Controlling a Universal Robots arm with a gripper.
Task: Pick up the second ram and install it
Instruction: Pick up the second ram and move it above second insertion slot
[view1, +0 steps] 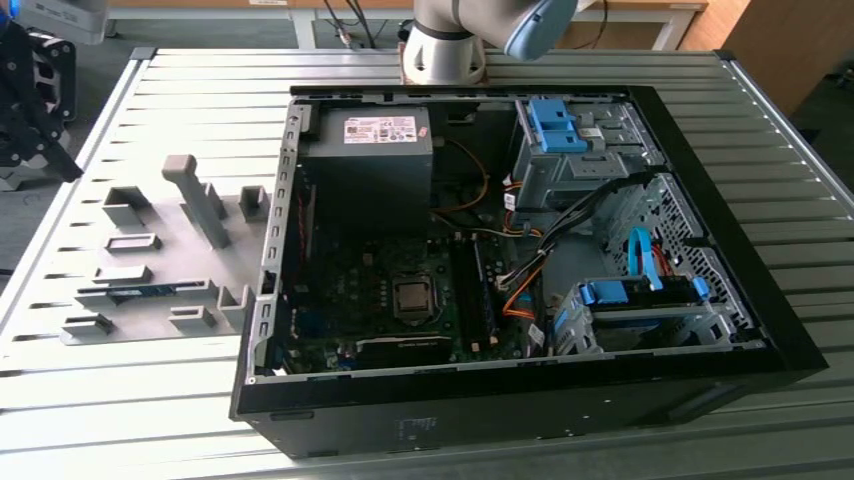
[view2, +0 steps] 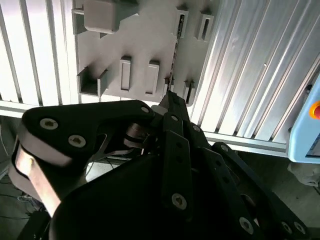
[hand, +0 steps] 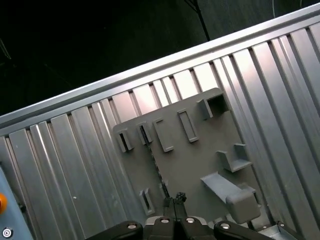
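**Now: narrow pincer over the second ram**

The pincer's fingertips are pressed together and hold nothing. Below and just ahead of them, the second ram stands on edge in the grey fixture plate. Toward the exterior view's right of that plate sits the open computer case.

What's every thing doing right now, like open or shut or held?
computer case: open, side cover off, lying on its side.
second ram: on edge in the grey fixture, not held.
gripper: shut, empty, over the fixture.
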